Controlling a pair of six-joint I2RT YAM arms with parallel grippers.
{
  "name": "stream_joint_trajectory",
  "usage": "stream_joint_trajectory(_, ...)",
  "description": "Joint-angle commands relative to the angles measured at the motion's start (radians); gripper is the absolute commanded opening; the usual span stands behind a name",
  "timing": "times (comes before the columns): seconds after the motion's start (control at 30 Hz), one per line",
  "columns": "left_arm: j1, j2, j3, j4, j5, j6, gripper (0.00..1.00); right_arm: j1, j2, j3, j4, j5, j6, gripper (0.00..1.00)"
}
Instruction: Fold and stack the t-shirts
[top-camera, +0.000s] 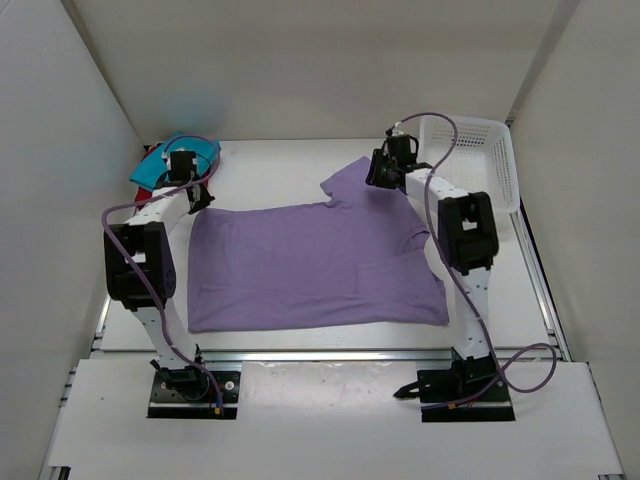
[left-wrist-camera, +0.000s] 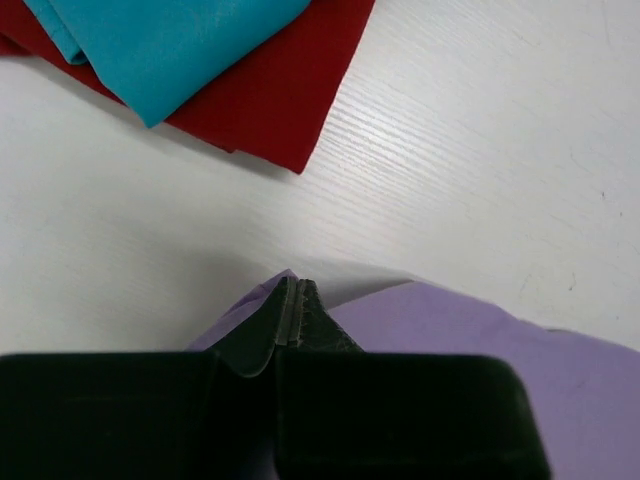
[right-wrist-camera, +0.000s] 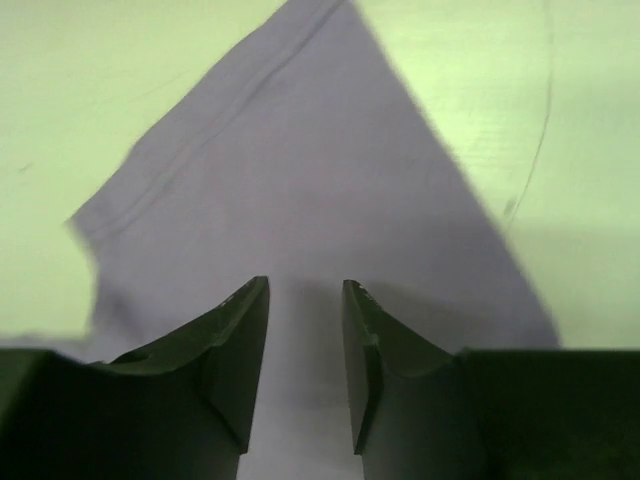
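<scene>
A pale lavender t-shirt (top-camera: 310, 265) lies spread flat across the middle of the table, one sleeve pointing to the far right. My left gripper (top-camera: 197, 200) is at its far left corner, shut on a raised peak of the lavender cloth (left-wrist-camera: 480, 350), jaws pressed together (left-wrist-camera: 293, 285). My right gripper (top-camera: 372, 175) hovers over the far right sleeve (right-wrist-camera: 300, 180). It stands open (right-wrist-camera: 305, 290) with nothing between its fingers. A teal-blue t-shirt (top-camera: 185, 150) (left-wrist-camera: 170, 40) lies folded on a deep red t-shirt (left-wrist-camera: 290, 100) at the far left corner.
A white plastic mesh basket (top-camera: 505, 165) stands at the far right, just behind the right arm. White walls close in the table on three sides. Bare white tabletop (left-wrist-camera: 480, 150) lies between the red shirt and the lavender one.
</scene>
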Motion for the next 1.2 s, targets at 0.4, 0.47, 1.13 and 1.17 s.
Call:
stream_joint_trajectory(0.4,0.004,-0.075,-0.074,0.062,0.033,-0.01,0.0,-0.07,0.471,0.833,-0.403,-0.018,-0.027,0.51)
stream_joint_trajectory(0.47,-0.002,-0.072,-0.081,0.062,0.045,-0.015,0.0,-0.081,0.537,0.93,-0.449,-0.074,-0.001,0.47)
stream_joint_trajectory(1.13,-0.002,-0.085,-0.108,0.094,0.054,-0.026,0.0,-0.099,0.578,0.909,-0.322,-0.318,0.144,0.23)
stream_joint_trajectory(1.17,-0.004,-0.091,-0.11,0.1,0.056,-0.027,0.0,-0.102,0.581,0.918,-0.321,-0.313,0.156,0.2)
